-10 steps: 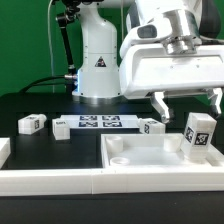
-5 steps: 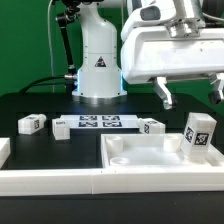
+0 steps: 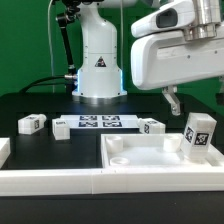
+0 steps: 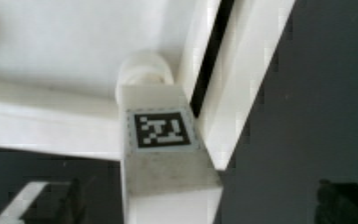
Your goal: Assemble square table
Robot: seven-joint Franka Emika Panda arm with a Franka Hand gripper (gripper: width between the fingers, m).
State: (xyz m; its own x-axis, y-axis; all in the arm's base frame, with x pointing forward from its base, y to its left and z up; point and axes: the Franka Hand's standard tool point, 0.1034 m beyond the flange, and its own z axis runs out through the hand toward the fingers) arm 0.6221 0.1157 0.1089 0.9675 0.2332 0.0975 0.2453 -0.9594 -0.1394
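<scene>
The white square tabletop [image 3: 140, 152] lies flat at the exterior view's right, rim up. One white leg [image 3: 198, 135] with a black-and-white tag stands upright in its near right corner. My gripper [image 3: 197, 98] hangs open just above that leg without touching it; one grey finger [image 3: 172, 100] shows. In the wrist view the leg [image 4: 158, 130] rises from the tabletop [image 4: 51, 60] toward the camera, between the spread fingers of the gripper [image 4: 194, 205]. Three loose legs [image 3: 31, 123] [image 3: 61, 127] [image 3: 152, 126] lie on the black table.
The marker board [image 3: 98, 123] lies behind the tabletop in front of the robot base [image 3: 97, 70]. A long white rail wall [image 3: 50, 181] runs along the front edge, and another piece [image 3: 3, 150] stands at the left.
The open gripper has risen away from the upright leg and shifted a little to the exterior view's right. The leg and the other parts have not moved.
</scene>
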